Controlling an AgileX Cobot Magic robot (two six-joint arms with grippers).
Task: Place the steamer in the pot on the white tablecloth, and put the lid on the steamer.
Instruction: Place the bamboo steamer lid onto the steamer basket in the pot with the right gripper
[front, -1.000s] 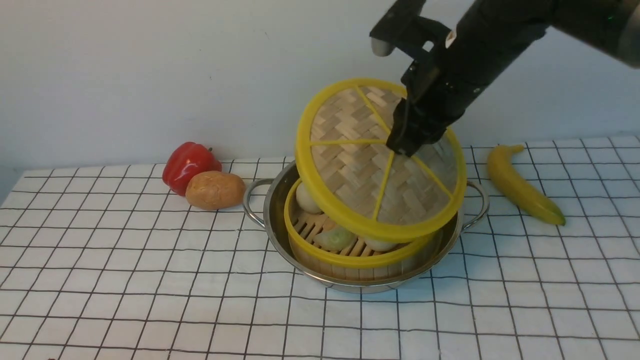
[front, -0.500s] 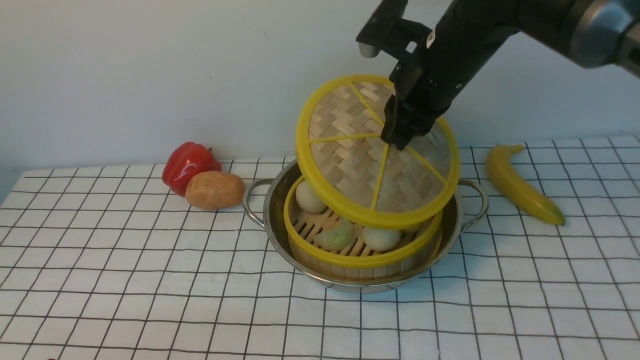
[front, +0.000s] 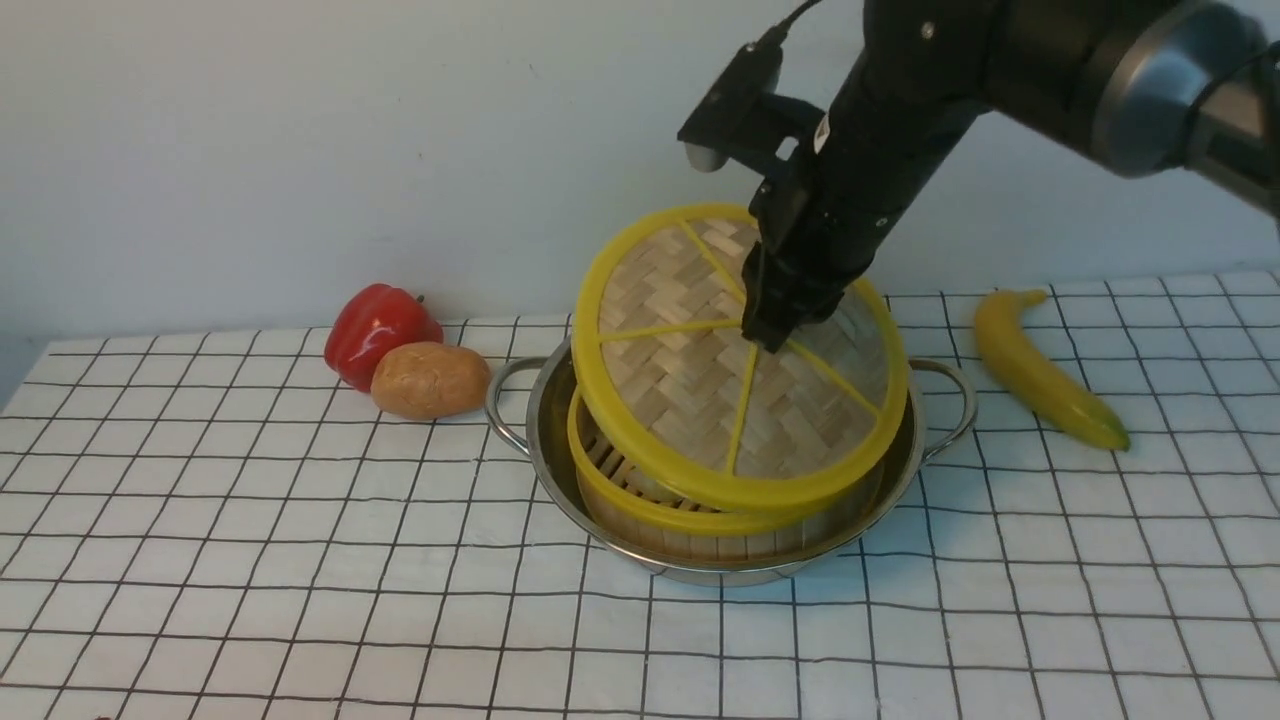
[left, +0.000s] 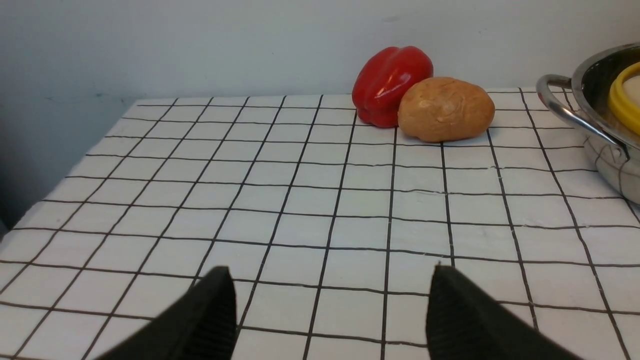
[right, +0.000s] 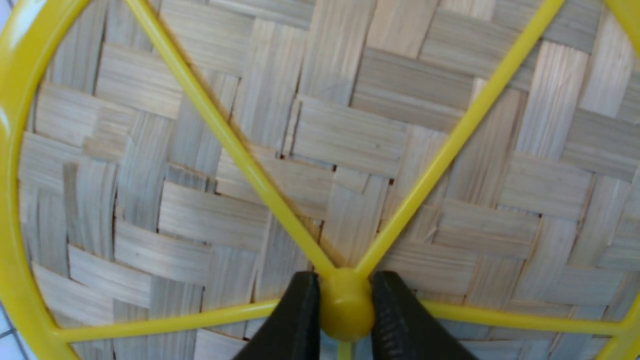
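a white tablecloth (front: 330, 560) with a thin black grid is carrying the things. the steel pot (front: 720, 576) is standing on it, its two loop handles sticking out. to the pot's left, a brown potato (front: 431, 381) is lying near a handle, with a red pepper (front: 380, 335) resting just beside it. a yellow banana (front: 1045, 370) is lying right of the pot.

We see soft, fairly bright light, with small glints on the metal pot (front: 720, 573) and bluish shadow beside it on the tablecloth (front: 400, 600). In both wrist views, the nearest gripper tips (left: 332, 310) (right: 346, 305) look blurred.
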